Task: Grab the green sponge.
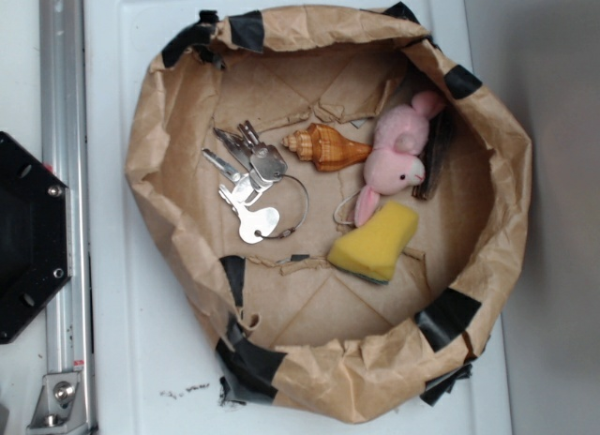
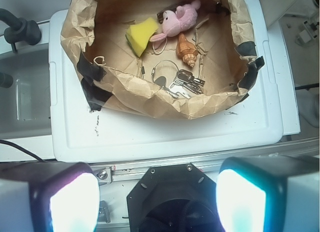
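The green sponge [image 1: 380, 242] is a yellow trapezoid with a thin dark green layer on its lower edge. It lies on the floor of a brown paper bowl [image 1: 169, 144], just below a pink plush bunny [image 1: 398, 154]. In the wrist view the sponge [image 2: 141, 34] sits at the far left of the bowl's floor. My gripper [image 2: 157, 199] is open and empty, high above the robot's black base [image 2: 172, 194], well short of the bowl. Its two glowing fingertips [image 2: 72, 204] stand wide apart. The gripper does not show in the exterior view.
A bunch of keys on a ring [image 1: 251, 184] and an orange seashell [image 1: 326, 146] lie in the bowl beside the bunny. The bowl has raised crumpled walls patched with black tape [image 1: 450, 315]. It stands on a white lid [image 2: 150, 137]. A metal rail [image 1: 61, 126] runs along the left.
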`<state>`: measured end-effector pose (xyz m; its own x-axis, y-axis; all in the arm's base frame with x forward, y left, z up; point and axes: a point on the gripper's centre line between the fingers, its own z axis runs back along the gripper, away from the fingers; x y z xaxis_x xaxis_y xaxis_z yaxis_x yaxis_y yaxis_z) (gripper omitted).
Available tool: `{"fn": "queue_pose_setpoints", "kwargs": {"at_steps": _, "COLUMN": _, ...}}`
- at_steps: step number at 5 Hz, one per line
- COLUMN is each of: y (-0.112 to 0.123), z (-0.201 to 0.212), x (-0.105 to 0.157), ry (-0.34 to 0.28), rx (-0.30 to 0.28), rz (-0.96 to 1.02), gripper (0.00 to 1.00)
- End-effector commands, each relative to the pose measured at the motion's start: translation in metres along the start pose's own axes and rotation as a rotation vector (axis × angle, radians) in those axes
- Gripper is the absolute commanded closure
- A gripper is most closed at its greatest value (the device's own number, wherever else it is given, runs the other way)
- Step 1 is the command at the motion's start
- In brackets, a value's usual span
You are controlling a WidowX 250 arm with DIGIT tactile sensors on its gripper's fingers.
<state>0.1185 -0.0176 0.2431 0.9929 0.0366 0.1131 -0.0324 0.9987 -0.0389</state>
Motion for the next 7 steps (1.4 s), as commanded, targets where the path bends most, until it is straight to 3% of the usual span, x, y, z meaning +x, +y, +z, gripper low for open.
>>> {"fn": "queue_pose_setpoints", "kwargs": {"at_steps": 1, "y": 0.000, "z": 0.000, "x": 0.000, "ry": 0.000, "rx": 0.000, "rz": 0.000, "gripper": 0.00}}
{"fn": "queue_pose_setpoints", "kwargs": {"at_steps": 2, "y": 0.028, "z": -0.039, "x": 0.041, "ry": -0.021, "rx": 0.020, "rz": 0.155, "gripper": 0.00}}
{"fn": "queue_pose_setpoints", "kwargs": {"at_steps": 3, "y": 0.035, "z": -0.057, "x": 0.058, "ry": -0.116, "rx": 0.012, "rz": 0.367, "gripper": 0.00}}
{"fn": "queue_pose_setpoints", "kwargs": {"at_steps": 4, "y": 0.037, "z": -0.077, "x": 0.076, "ry": -0.181, "rx": -0.047, "rz": 0.526, "gripper": 0.00}}
{"fn": "queue_pose_setpoints", "kwargs": {"at_steps": 5, "y": 0.026, "z": -0.110, "x": 0.107, "ry": -0.194, "rx": -0.142, "rz": 0.679, "gripper": 0.00}}
{"fn": "queue_pose_setpoints", "kwargs": {"at_steps": 6, "y": -0.002, "z": -0.155, "x": 0.135, "ry": -0.104, "rx": -0.157, "rz": 0.622, "gripper": 0.00}}
{"fn": "queue_pose_setpoints", "kwargs": {"at_steps": 7, "y": -0.023, "z": -0.192, "x": 0.154, "ry": -0.065, "rx": -0.107, "rz": 0.547, "gripper": 0.00}}
